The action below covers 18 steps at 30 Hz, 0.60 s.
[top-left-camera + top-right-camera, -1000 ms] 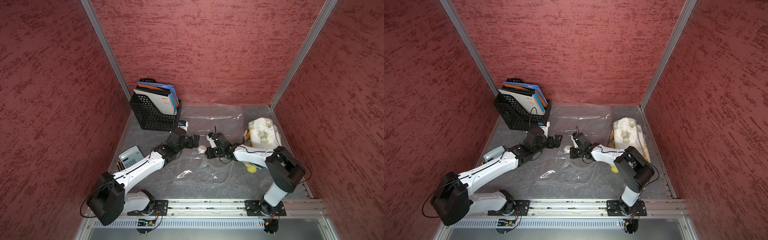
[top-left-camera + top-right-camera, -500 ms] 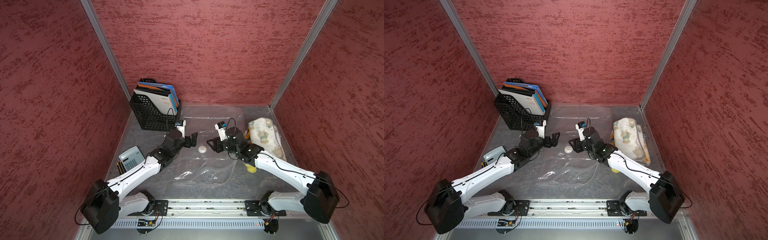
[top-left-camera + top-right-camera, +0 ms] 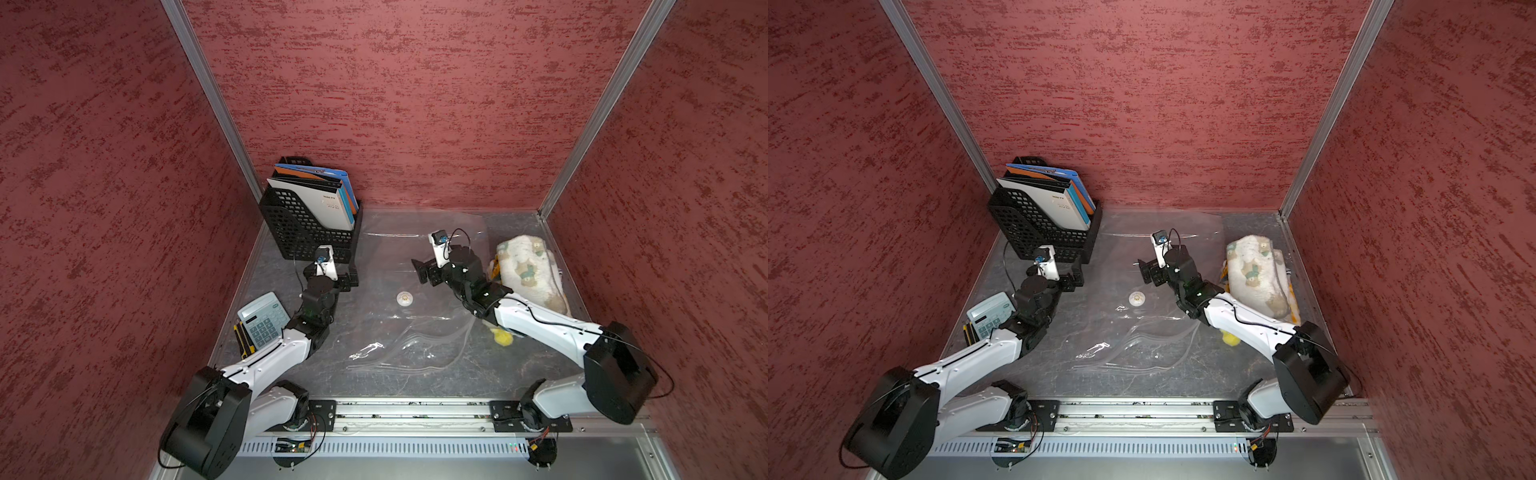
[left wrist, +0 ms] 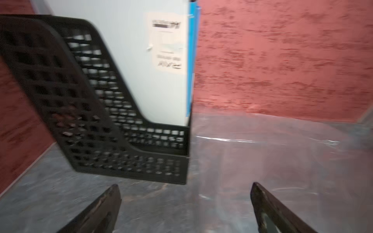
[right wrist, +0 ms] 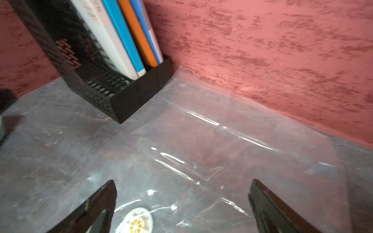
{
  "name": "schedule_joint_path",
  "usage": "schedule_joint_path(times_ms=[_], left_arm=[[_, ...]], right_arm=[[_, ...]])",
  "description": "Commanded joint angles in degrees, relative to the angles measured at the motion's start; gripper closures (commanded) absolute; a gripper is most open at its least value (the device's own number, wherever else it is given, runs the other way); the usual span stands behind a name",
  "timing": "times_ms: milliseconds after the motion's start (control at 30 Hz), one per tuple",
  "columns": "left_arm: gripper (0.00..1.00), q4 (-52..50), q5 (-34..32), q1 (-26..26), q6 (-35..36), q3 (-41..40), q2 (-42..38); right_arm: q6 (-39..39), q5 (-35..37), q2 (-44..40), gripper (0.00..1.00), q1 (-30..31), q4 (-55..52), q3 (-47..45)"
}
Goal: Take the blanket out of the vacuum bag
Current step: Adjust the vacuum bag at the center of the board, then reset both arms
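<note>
right claw (image 5: 183,181) now unclenched, drawn back over vacuum bag (image 3: 432,316); left claw (image 4: 185,184) still wide, empty.

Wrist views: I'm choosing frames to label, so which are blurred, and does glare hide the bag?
Left wrist: motion-blurred, rack smeared. Right wrist: milder blur, thin glare streaks across the bag, little hidden. Both top views: sharp, only small highlights on its creases.

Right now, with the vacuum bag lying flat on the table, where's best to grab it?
Probably the crumpled near edge of the vacuum bag, pinched from above, where the plastic stands up in folds; the rest lies flat on the table, giving a gripper nothing to catch.
</note>
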Motion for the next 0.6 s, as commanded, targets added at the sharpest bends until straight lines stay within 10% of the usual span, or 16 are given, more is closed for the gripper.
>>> schedule_joint_path(times_ms=[0,567], left_arm=[[0.00,10.50,-5.44,1.54,5.67,-3.29,-0.54],[0.00,35.02,8.96,17.78,2.51,-11.46,19.43]], right_arm=[[-1.45,-0.22,-2.39,0.01,-5.14,4.65,-3.10],[-13.38,-7.01,-8.40,0.01,-21.96,7.63,-16.62]])
